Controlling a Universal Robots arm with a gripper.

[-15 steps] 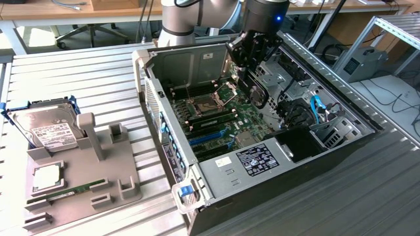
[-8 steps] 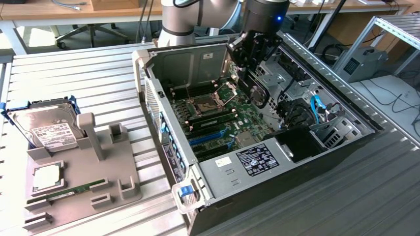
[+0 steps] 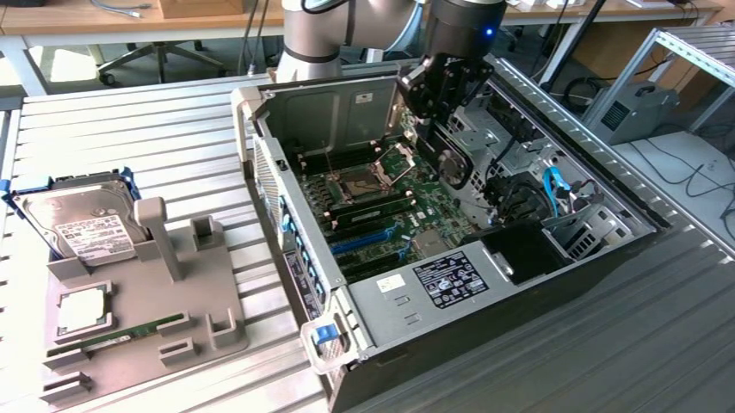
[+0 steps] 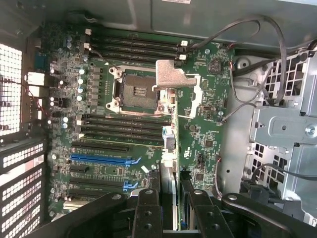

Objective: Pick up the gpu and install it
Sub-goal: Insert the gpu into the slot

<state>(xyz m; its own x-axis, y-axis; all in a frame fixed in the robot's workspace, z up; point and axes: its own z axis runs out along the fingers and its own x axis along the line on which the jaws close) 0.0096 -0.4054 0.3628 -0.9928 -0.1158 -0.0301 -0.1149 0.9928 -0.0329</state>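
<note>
Jaws half-closed on the gpu [image 3: 457, 168], hanging above the motherboard [image 3: 391, 215]; blue slot [image 3: 361, 239] lies at its 7 o'clock. Misaligned descent could strike the socket lever [image 3: 397, 162] or snag cables [image 3: 553, 185].

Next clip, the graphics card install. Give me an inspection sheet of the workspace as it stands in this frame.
Surface: slatted metal table with an open computer case lying on it.
Job's things: graphics card hanging over the motherboard, apparently not yet seated in a slot.
Clutter: grey holder carrying a hard drive and a memory stick.
Grippers: claw shut on the graphics card's upper edge.
Cables: blue cable and dark wires inside the case; loose cables beyond the table.
Surroundings: desks, office chair, grey box.
</note>
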